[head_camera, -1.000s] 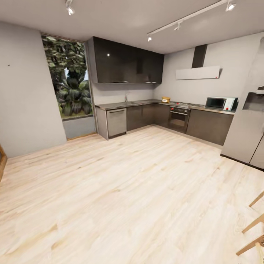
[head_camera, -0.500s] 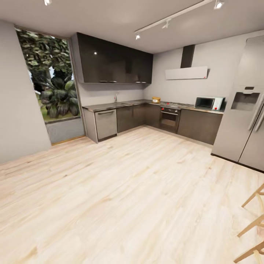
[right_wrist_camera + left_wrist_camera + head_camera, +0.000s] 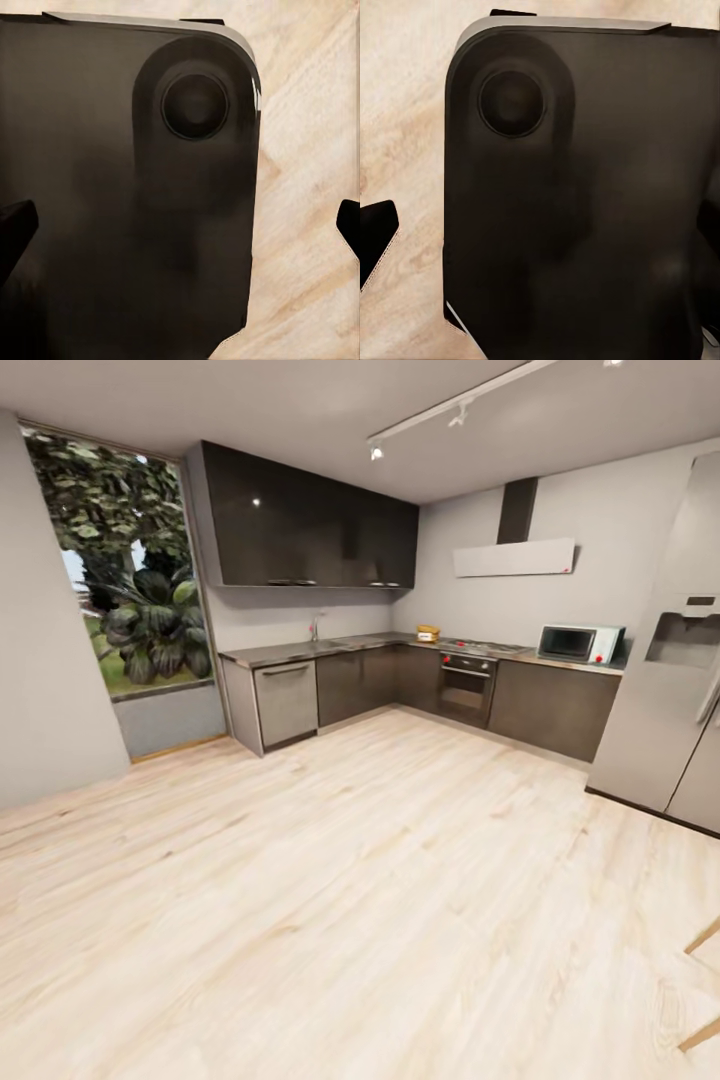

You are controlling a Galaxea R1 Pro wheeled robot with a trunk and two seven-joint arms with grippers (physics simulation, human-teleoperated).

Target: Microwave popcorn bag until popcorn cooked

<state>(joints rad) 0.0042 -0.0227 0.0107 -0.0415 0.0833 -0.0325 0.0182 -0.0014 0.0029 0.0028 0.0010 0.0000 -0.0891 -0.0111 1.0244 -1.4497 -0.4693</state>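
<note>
Across the floor point(image 3: 380, 880): we look over pale wood boards toward the kitchen at the far wall.
Countertop point(image 3: 300, 651): grey steel, L-shaped, running from beside the window point(image 3: 110, 570) round the corner to the fridge point(image 3: 670, 690).
Bag point(image 3: 428, 633): small tan-yellow shape standing on the countertop near the corner, just beside the hob point(image 3: 480, 647); too small for us to read any label.
Microwave point(image 3: 578, 643): pale box with a dark door, on the countertop's right end, near the fridge and well apart from the bag.
Oven point(image 3: 466, 688): set under the hob, between the bag and the microwave.
Upper cabinets point(image 3: 300, 525): glossy dark, above the sink stretch.
Hood point(image 3: 514, 556): pale panel on the wall over the hob.
Left gripper: in the left wrist view we see a dark fingertip point(image 3: 375, 244) at the edge over wood floor, beside the robot's dark base point(image 3: 585, 210); whether the jaws are apart we cannot tell.
Right gripper point(image 3: 180, 232): dark fingertips point(image 3: 13, 232) sit at opposite edges of the right wrist view, so the jaws stand wide apart, holding nothing.
</note>
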